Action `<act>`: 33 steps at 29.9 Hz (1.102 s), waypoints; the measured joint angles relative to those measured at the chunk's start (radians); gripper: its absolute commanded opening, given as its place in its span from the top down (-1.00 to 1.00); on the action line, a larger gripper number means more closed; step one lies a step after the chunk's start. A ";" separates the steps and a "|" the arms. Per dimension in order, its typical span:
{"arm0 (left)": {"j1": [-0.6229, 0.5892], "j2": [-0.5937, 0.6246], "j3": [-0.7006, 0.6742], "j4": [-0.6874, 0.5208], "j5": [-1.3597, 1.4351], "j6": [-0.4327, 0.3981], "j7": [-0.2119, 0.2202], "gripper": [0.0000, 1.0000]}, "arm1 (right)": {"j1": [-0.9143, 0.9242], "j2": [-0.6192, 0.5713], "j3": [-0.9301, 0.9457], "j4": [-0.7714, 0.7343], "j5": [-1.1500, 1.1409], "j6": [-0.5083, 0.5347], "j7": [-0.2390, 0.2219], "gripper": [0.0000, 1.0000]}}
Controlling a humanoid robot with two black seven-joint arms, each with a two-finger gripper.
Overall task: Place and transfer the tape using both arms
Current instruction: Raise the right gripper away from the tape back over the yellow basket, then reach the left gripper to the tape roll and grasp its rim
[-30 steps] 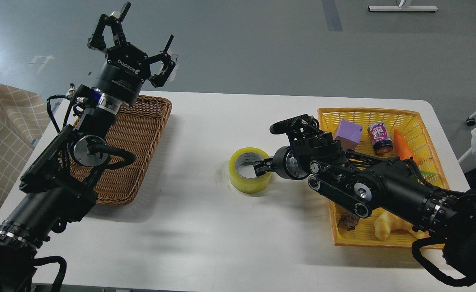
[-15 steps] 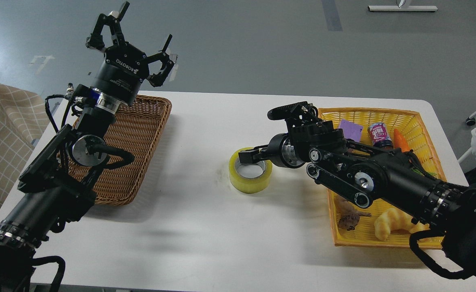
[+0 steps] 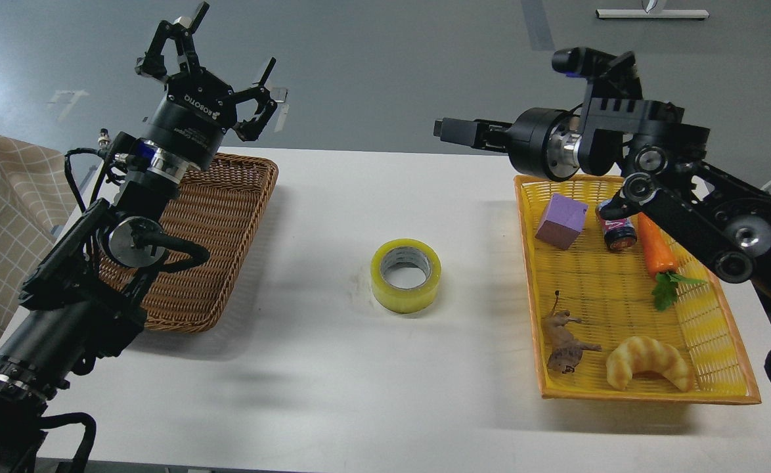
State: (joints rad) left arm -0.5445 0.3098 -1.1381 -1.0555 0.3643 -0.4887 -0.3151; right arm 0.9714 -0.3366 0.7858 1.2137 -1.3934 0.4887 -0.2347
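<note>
**Tape sitting alone at mid-table, both grippers raised**

The tape (image 3: 406, 275) is lying flat on the white table (image 3: 333, 368), core hole facing up, roughly midway between the 2 baskets and touching neither arm. The left gripper (image 3: 218, 75) is hovering high over the far edge of the brown wicker basket (image 3: 228, 217), its fingers (image 3: 262, 105) spreading wide apart and holding nothing. The right gripper (image 3: 454, 131) is hanging above the far side of the table, pointing left, well apart from the tape; it is showing side-on and dark, so I cannot tell how its fingers are standing. On the right, the yellow basket (image 3: 720, 387) is holding a purple block (image 3: 561, 221), a small can (image 3: 616, 231), a carrot (image 3: 659, 253), a toy animal (image 3: 564, 341) and a croissant (image 3: 648, 361).
</note>
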 measured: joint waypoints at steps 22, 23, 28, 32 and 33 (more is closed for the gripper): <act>-0.033 0.052 -0.002 -0.049 0.557 0.000 -0.001 -0.96 | -0.397 0.196 0.787 -0.024 0.726 0.000 0.007 -1.00; -0.034 0.053 -0.002 -0.057 0.587 0.000 -0.001 -0.96 | -0.410 0.213 0.808 -0.028 0.761 0.000 0.007 -1.00; -0.034 0.054 0.003 -0.086 0.789 0.026 -0.001 -0.96 | -0.466 0.276 0.890 -0.069 0.823 0.000 -0.002 -1.00; -0.038 0.054 0.009 -0.109 0.960 0.045 -0.001 -0.96 | -0.514 0.285 0.900 -0.095 0.884 0.000 -0.002 -1.00; -0.040 0.054 0.013 -0.113 1.002 0.050 -0.001 -0.96 | -0.525 0.285 0.900 -0.100 0.909 0.000 -0.002 -1.00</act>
State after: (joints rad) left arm -0.5845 0.3641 -1.1253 -1.1681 1.3663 -0.4390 -0.3161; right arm 0.4459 -0.0516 1.6857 1.1137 -0.4844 0.4884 -0.2368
